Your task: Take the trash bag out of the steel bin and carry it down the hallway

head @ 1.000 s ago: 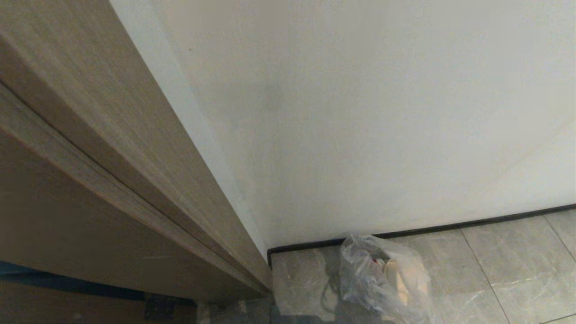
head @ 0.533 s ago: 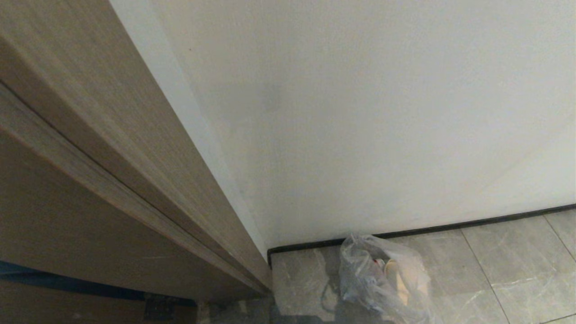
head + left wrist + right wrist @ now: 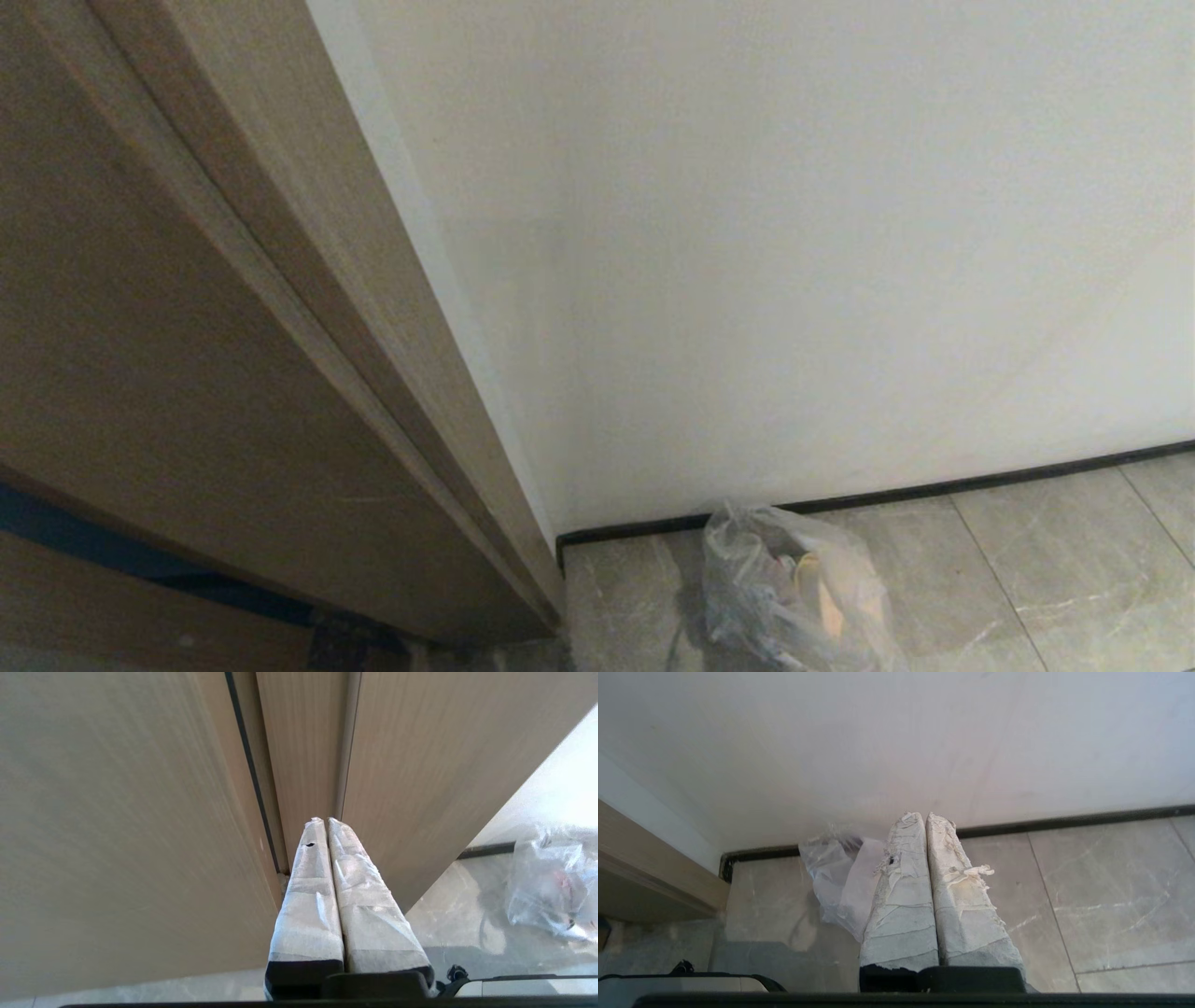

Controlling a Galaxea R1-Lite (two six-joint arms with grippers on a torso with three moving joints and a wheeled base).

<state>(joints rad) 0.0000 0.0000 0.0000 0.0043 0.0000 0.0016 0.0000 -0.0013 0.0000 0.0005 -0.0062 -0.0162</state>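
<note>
The trash bag (image 3: 789, 597), clear and crinkly with pale scraps inside, stands on the grey tiled hallway floor (image 3: 1027, 579) against the wall, near the corner by the wooden door frame. It also shows in the left wrist view as the trash bag (image 3: 546, 891) and in the right wrist view as the trash bag (image 3: 836, 882), partly hidden behind one finger. My left gripper (image 3: 325, 820) is shut and empty, pointing at the door frame. My right gripper (image 3: 923, 815) is shut with nothing between its taped fingers, held apart from the bag. The steel bin is out of view.
A pale plain wall (image 3: 794, 261) with a dark baseboard (image 3: 980, 483) fills the view ahead. A brown wooden door frame (image 3: 233, 327) stands close on the left. Tiled floor stretches to the right of the bag.
The whole head view has shifted: the door frame looms larger and the bag sits slightly lower in the picture. The bag has not moved on the floor.
</note>
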